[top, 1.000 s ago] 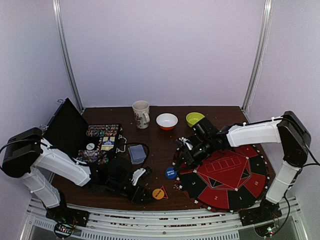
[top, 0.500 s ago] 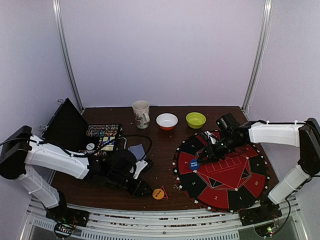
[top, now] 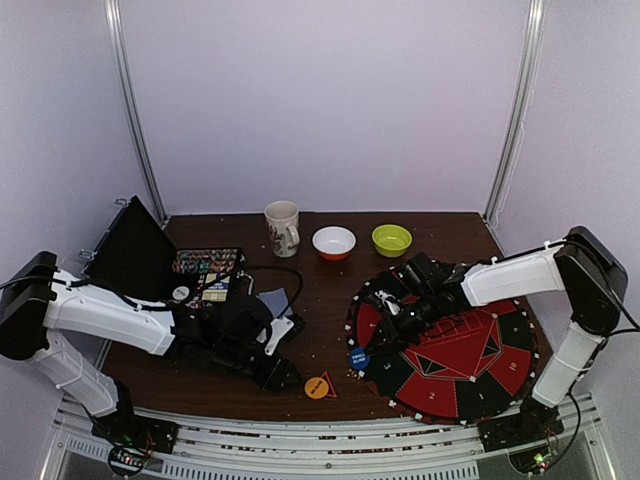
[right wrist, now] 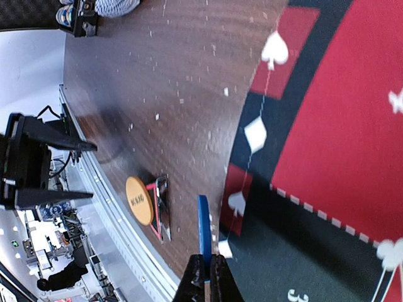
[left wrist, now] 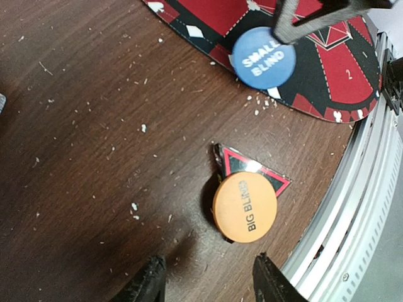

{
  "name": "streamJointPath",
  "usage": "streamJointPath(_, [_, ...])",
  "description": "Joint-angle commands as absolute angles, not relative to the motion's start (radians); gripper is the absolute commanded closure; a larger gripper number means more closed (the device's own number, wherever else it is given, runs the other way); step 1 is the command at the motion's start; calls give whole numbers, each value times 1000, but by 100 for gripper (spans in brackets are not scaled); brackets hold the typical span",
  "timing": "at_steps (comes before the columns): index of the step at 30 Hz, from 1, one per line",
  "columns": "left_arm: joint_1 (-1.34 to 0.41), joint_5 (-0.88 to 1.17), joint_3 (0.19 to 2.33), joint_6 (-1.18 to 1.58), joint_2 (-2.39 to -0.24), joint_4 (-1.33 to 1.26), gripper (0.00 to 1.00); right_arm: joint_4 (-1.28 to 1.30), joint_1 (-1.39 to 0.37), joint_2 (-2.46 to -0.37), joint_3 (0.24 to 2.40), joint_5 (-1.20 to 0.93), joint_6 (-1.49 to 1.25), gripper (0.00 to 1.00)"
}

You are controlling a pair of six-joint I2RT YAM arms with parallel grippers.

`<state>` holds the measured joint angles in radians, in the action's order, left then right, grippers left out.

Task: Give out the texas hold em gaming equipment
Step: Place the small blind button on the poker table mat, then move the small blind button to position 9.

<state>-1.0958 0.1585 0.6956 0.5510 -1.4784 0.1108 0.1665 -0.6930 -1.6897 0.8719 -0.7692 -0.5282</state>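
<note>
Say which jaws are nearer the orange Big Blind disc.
Left. Left jaws open just short of the orange disc; right jaws, gripping the blue disc, farther, over the mat's edge.

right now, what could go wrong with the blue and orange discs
1. The right jaws hold the blue disc by just a bit of its rim, at the edge of the mat; it may twist or slip and land half off.
2. The orange disc lies partly on the triangle marker, close to the front edge of the table; the open left jaws could nudge it over or catch both.
</note>
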Motion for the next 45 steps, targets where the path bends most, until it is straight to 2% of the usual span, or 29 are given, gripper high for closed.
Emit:
streamJointPath(1, [-1091, 130, 681, 552, -1433, 98, 50, 122, -689, -1750, 941, -783, -517, 100])
streamJointPath(13, [-1089, 125, 667, 557, -1424, 100, 50, 180, -640, -1840, 955, -730, -458, 100])
streamJointPath(17, [-1089, 125, 675, 555, -1428, 102, 50, 294, -639, -1819, 1006, -634, -401, 73])
streamJointPath(20, [-1089, 130, 679, 551, -1432, 104, 49, 367, -641, -1791, 1047, -575, -371, 66])
streamJointPath(30, [-1090, 144, 712, 507, -1473, 134, 48, 474, -652, -1746, 1093, -481, -331, 65])
streamJointPath(35, [-1088, 142, 709, 502, -1456, 131, 48, 492, -722, -1742, 1126, -352, -343, 64])
streamJointPath(37, [-1089, 137, 701, 503, -1446, 128, 48, 507, -780, -1749, 1146, -265, -334, 51])
streamJointPath(39, [-1089, 131, 691, 507, -1436, 125, 47, 526, -825, -1769, 1170, -187, -322, 32])
streamJointPath(41, [-1089, 127, 678, 512, -1427, 119, 47, 541, -869, -1800, 1197, -129, -312, 20])
streamJointPath(45, [-1089, 127, 666, 511, -1416, 121, 46, 585, -946, -1870, 1252, -17, -295, 15])
